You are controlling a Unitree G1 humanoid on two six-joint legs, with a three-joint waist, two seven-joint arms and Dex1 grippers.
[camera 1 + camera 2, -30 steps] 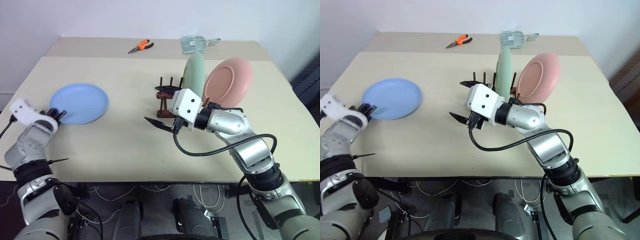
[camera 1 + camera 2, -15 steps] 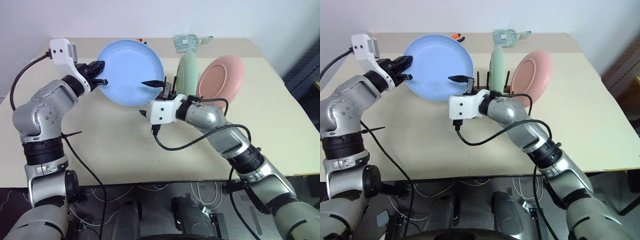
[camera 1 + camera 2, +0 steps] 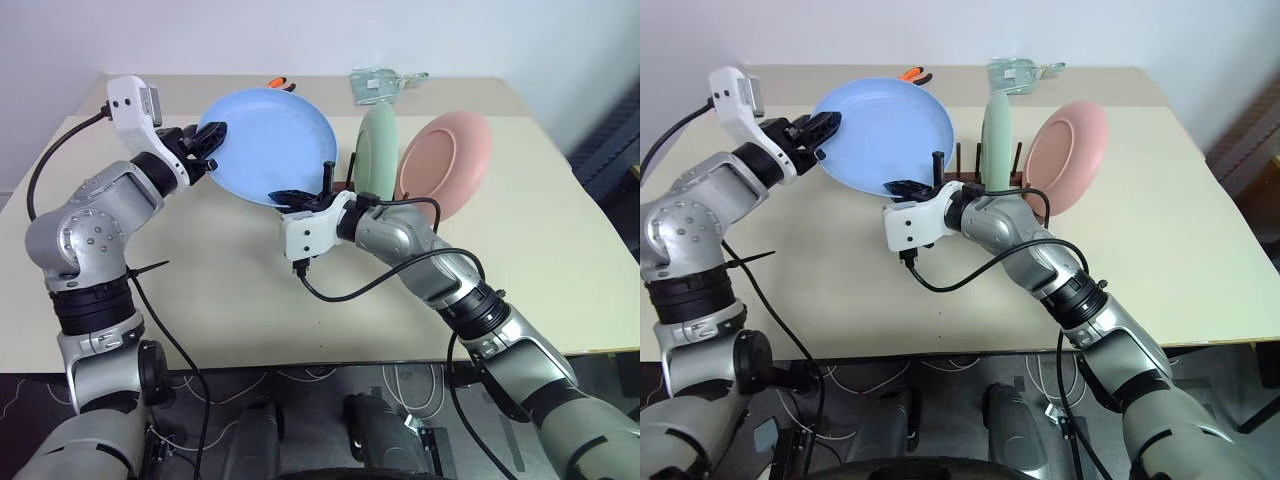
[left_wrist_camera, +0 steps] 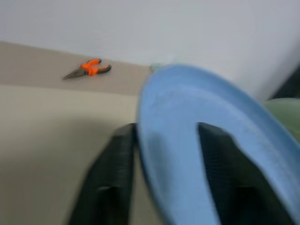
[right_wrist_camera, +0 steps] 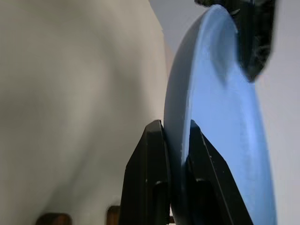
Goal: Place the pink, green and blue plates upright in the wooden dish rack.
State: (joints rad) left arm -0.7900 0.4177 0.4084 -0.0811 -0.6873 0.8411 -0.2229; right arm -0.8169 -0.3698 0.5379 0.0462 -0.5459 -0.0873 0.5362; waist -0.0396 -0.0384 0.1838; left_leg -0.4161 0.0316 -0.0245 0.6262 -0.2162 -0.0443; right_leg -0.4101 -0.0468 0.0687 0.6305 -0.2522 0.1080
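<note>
Two grippers are meeting at the blue plate [image 3: 268, 145], raised above the table [image 3: 220, 290]. Right gripper [image 5: 176, 154] is clamping its lower rim; left gripper [image 3: 207, 143] is straddling the opposite rim, fingers apart. Green plate [image 3: 378, 152] and pink plate [image 3: 448, 162] are standing in the wooden rack [image 3: 965, 172].

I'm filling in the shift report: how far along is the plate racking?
Done: green plate and pink plate stand in the rack. In hand: blue plate, right gripper shut on its rim, left gripper at its edge. Left: slotting it upright.
</note>
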